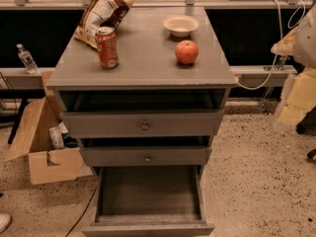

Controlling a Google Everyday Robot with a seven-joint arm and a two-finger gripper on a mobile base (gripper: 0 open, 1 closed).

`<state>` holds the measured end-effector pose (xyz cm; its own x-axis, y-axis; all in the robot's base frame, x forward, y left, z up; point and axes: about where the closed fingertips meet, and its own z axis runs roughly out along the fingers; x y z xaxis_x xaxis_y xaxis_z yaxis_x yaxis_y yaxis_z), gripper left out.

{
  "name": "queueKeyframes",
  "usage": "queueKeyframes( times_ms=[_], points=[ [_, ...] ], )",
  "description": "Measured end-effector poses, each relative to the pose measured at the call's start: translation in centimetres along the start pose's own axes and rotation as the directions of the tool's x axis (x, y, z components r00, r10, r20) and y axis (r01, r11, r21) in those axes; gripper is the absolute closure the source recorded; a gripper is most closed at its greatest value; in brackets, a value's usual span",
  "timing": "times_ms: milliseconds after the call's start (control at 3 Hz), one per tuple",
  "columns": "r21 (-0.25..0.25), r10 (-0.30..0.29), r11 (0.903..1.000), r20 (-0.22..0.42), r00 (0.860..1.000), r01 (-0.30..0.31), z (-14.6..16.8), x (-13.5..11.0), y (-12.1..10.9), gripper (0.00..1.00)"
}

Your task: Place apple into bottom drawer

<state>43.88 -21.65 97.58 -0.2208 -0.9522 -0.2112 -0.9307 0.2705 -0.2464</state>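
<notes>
The red-orange apple sits on the grey cabinet top, right of centre and just in front of the white bowl. The bottom drawer is pulled wide open at the foot of the cabinet, and its flat grey floor is bare. My gripper is a pale shape at the right edge of the view, well to the right of the cabinet and apart from the apple. It holds nothing that I can see.
A red soda can and a chip bag stand on the left of the top. Two shallower drawers with round knobs are partly pulled out above the bottom one. A cardboard box lies on the floor at the left. A cable hangs at the right.
</notes>
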Motion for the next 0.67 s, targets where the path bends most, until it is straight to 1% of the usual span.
queueKeyframes(
  times_ms=[333, 667],
  points=[
    [0.002, 0.002, 1.0000, 0.007, 1.000, -0.002, 0.1, 0.0, -0.1, 0.00],
    [0.014, 0.062, 0.9979, 0.064, 0.996, -0.063, 1.5, -0.4, -1.7, 0.00]
  ],
)
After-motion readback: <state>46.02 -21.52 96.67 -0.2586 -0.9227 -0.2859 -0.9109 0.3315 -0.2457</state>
